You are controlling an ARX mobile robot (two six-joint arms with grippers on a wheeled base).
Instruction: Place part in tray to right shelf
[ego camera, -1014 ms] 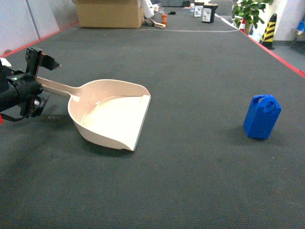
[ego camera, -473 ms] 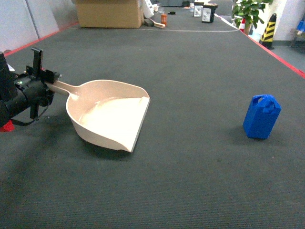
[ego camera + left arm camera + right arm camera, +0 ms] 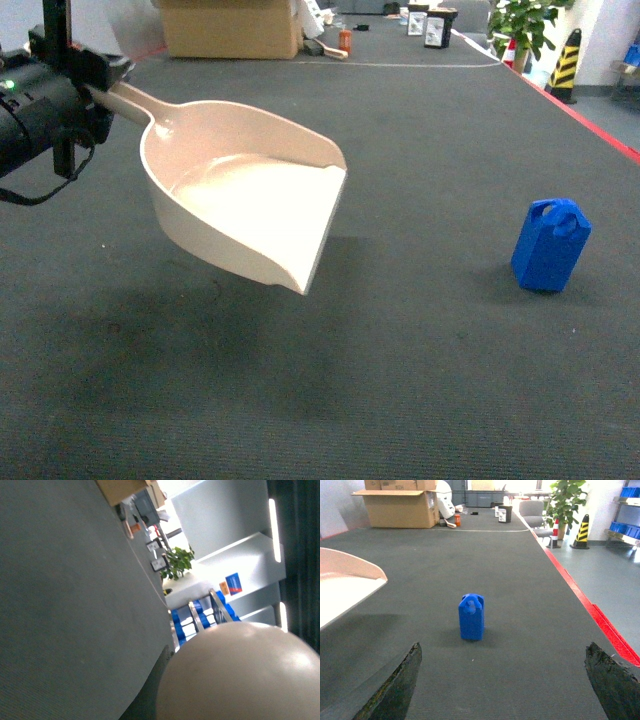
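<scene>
The left tool [image 3: 95,80] grips the tray [image 3: 245,200] handle and has lifted it off the floor; the right tool [image 3: 502,680] is open, the part [image 3: 549,245] not yet taken.

The cream, dustpan-shaped plastic tray [image 3: 245,205] is smooth and faintly glossy, catching soft highlights inside its scoop. The small bright-blue faceted plastic part [image 3: 549,245] looks smooth with a dull sheen. The dark grey floor [image 3: 420,380] is matt, finely textured carpet.
</scene>
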